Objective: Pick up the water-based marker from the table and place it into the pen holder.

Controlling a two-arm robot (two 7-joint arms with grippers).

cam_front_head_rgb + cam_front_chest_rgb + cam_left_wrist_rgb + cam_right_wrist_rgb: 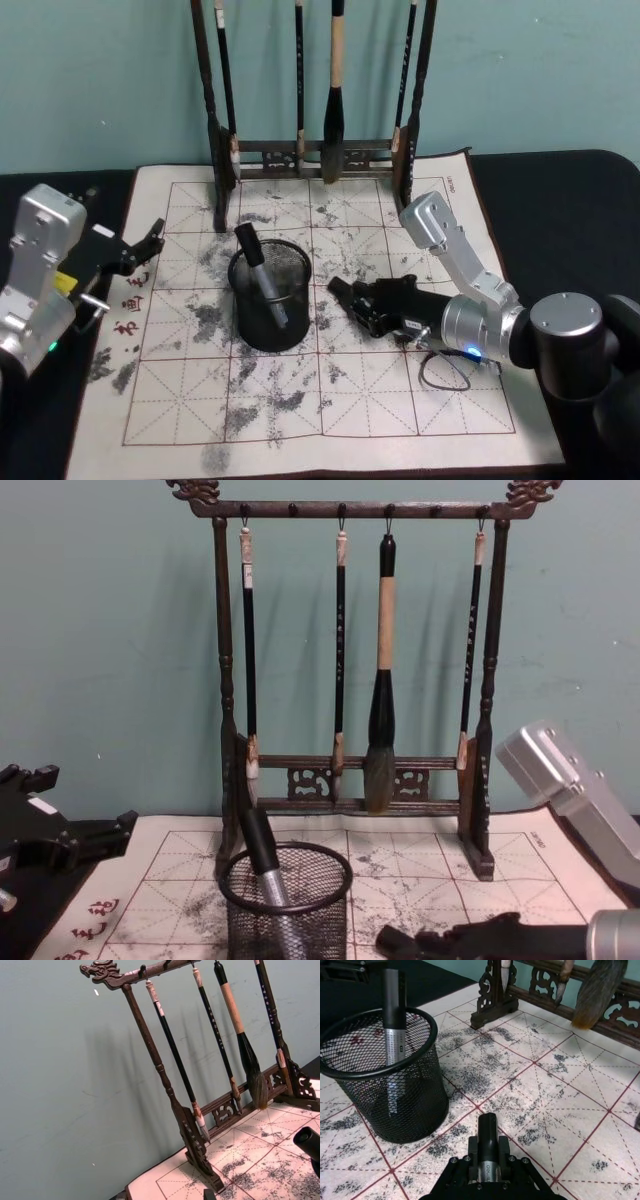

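Two markers were on the scene. One stood in the holder [262, 335]; the marker [488, 1130] to be placed was clamped in the right end effector [488, 1162], its black cap sticking out past the fingers. The end effector sat low over the mat [350, 400] (whether the marker had cleared the paper I could not tell).

In the head view the holder lay at about 9 o'clock from that end effector, near but not touching. The marker's long axis ran along the fingers, close to flat, with its cap aimed at roughly 10 o'clock, so it pointed at the holder's far edge and not down into the mouth. The right arm was plainly the nearer one. The left end effector [150, 248] was parked, fingers apart, at the mat's 9 o'clock edge over the dark worktop [560, 200].

My reading is that the coming move turns on height and tilt: the rim stood above the held marker, so it would need lifting, carrying toward 9 o'clock and tipping upright before release.

The other marker [262, 275] leaned toward 11 o'clock inside the holder, its cap above the rim, and took up part of the opening; the free room looked to be on the 3 o'clock side. The rack [228, 680] with its hanging brushes [380, 720] stood at 12 o'clock, behind the holder and off the likely path.
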